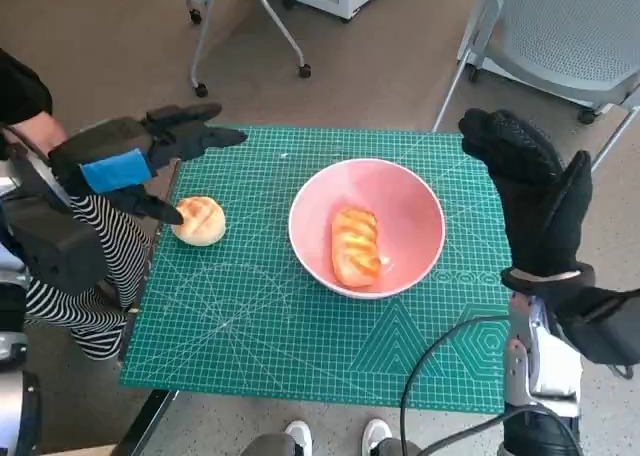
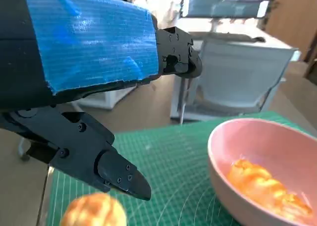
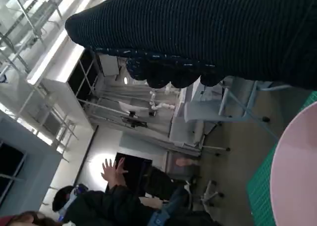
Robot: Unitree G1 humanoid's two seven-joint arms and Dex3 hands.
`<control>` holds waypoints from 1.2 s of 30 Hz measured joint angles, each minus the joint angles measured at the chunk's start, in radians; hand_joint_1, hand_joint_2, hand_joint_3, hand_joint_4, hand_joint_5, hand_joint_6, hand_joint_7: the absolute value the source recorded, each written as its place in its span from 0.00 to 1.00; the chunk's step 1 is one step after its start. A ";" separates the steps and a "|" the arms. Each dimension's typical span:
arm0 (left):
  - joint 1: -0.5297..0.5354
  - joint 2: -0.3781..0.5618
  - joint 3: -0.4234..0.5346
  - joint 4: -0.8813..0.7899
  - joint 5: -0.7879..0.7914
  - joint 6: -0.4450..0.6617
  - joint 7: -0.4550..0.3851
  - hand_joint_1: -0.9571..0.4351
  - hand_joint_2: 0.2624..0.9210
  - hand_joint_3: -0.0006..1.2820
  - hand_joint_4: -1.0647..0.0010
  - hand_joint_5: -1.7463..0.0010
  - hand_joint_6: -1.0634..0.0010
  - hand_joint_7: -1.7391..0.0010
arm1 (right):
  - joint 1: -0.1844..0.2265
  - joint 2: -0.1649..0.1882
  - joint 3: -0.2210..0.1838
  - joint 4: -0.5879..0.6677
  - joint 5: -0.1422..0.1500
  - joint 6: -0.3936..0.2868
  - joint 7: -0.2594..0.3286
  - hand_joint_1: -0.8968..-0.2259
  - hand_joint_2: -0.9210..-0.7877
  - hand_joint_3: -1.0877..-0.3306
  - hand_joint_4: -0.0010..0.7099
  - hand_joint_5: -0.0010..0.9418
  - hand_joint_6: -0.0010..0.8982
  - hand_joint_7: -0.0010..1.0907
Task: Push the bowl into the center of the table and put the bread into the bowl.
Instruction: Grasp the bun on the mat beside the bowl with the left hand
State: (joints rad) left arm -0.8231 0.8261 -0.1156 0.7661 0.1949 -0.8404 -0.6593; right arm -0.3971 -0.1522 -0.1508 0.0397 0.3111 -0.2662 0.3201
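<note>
While hovering spread and empty above the bun, keeps the left hand poised for a grasp, thumb just beside the crust and, as far as can be told, not touching. Places the bun on the left part of the surface, near that edge and well apart from the bowl. Finds the bowl about mid-surface, upright, with a long glazed loaf lying along its bottom. Suggests, as a judgement, that the push is done and one piece delivered, with the bun likely next. Accounts for the left hand's stance: fingers stretched out over the bun toward the bowl side, thumb low, ready to close from above. Holds the right hand raised at the right edge, beside the bowl, gloved fingers up and grasping nothing. Probably parked clear there, or kept ready to steady the bowl.

Confirms in the left wrist view: thumb tip just above the bun, bowl and loaf beyond. Offers no brand, label or legible writing. Only pale grid lines and geometric figures printed on the green surface, too fine to read, and blank blue tape.
</note>
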 measured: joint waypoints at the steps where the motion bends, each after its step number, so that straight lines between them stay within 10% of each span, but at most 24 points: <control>1: 0.004 0.000 0.000 0.003 0.000 0.006 -0.001 0.56 0.70 0.00 0.91 1.00 0.87 0.84 | -0.002 0.000 0.000 0.001 0.001 0.000 0.003 0.31 0.00 0.54 0.27 0.00 0.10 0.51; 36: -0.028 -0.098 -0.180 0.255 0.241 0.227 0.049 0.69 0.73 0.01 0.89 0.99 0.76 0.99 | -0.008 -0.006 -0.012 -0.002 0.005 0.002 0.024 0.31 0.00 0.54 0.27 0.00 0.10 0.52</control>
State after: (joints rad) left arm -0.8508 0.7284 -0.2957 1.0211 0.4356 -0.6130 -0.6104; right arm -0.4050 -0.1585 -0.1630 0.0374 0.3163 -0.2647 0.3437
